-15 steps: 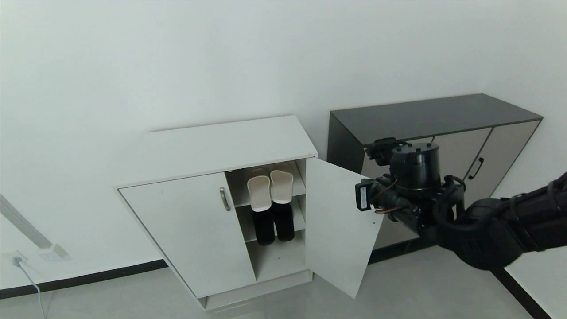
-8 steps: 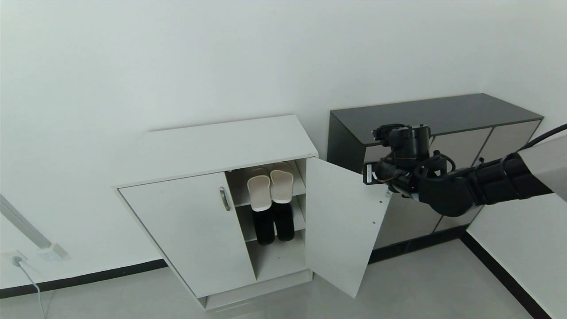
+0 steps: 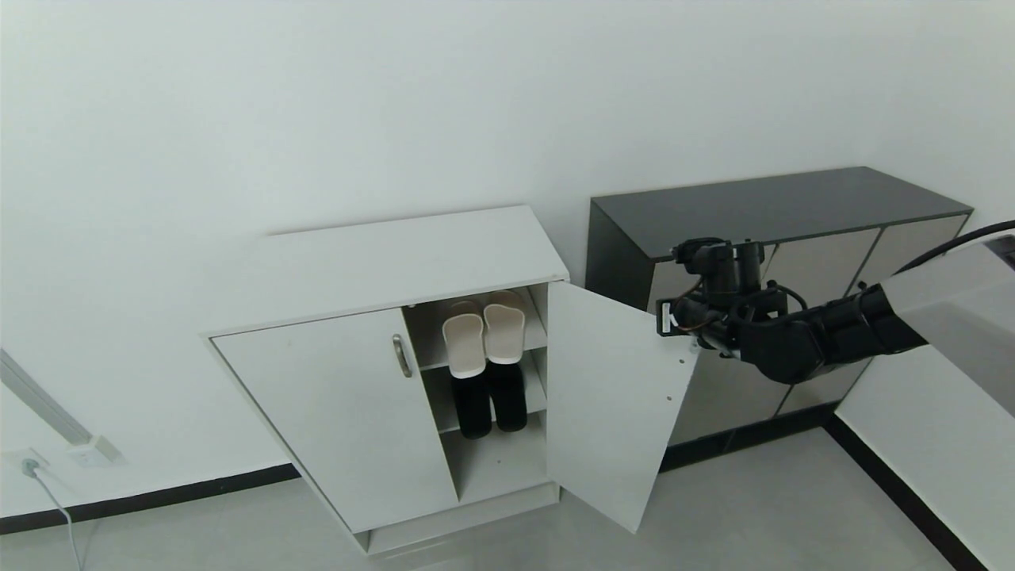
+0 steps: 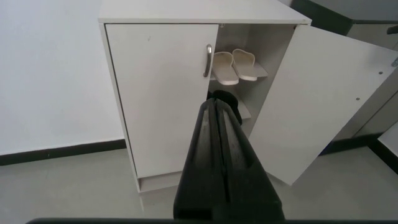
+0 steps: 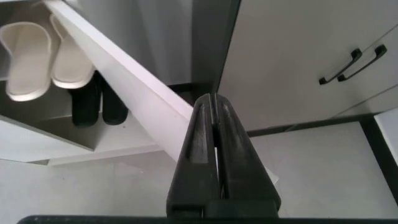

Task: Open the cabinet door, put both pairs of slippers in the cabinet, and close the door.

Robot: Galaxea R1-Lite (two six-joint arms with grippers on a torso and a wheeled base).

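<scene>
White slippers [image 3: 484, 339] above black slippers [image 3: 492, 406] sat shelved in the cabinet [image 3: 396, 258], its door [image 3: 604, 396] open, the right gripper [image 5: 214, 102] clenched empty just beside the door's outer edge, where a glancing push could slip off and leave it ajar.

Both slipper pairs [image 3: 485, 349] sit inside the cabinet [image 3: 396, 262].

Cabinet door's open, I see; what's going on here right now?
Both pairs are inside the white cabinet: the white slippers on the upper shelf, the black slippers below. The right door stands open. The right end effector, shut, is by that door's free edge; the left end effector, shut and empty, faces the cabinet front. Closing remains.
</scene>
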